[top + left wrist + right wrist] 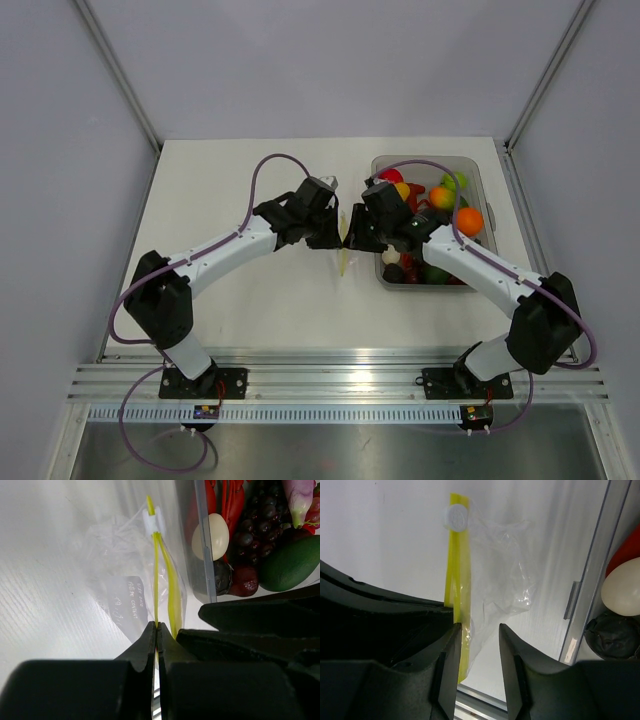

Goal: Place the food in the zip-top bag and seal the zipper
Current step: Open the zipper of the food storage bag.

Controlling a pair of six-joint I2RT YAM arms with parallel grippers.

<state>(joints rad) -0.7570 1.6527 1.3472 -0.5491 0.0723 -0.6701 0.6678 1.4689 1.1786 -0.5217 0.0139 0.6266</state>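
Firstly, at the left, we see the left arm (215, 250) reaching from its base across the white table (240, 320) toward the middle. The left gripper (156, 628) has its fingers pressed together partway along the zipper (163, 575). From that pinch the yellow strip runs away from the wrist camera. Its two lips stand slightly apart along most of their length and meet at a white slider (152, 521) at the far end.

The zip-top bag (505, 575) hangs crinkled and clear below the strip, between the two grippers near the table's centre, just left of the bin. We cannot tell whether it touches the table. A pale label (131, 602) with small print shows on its side.

Next, the right gripper (479, 628) faces the left one with its fingers apart. The yellow strip lies against the inner face of one finger, and the clear film sits in the gap, unclamped.

Furthest right stands the grey-clear bin (484, 170), holding the food: a pale egg (212, 536), dark grapes (260, 517), a green fruit (290, 562) and an orange (469, 220).
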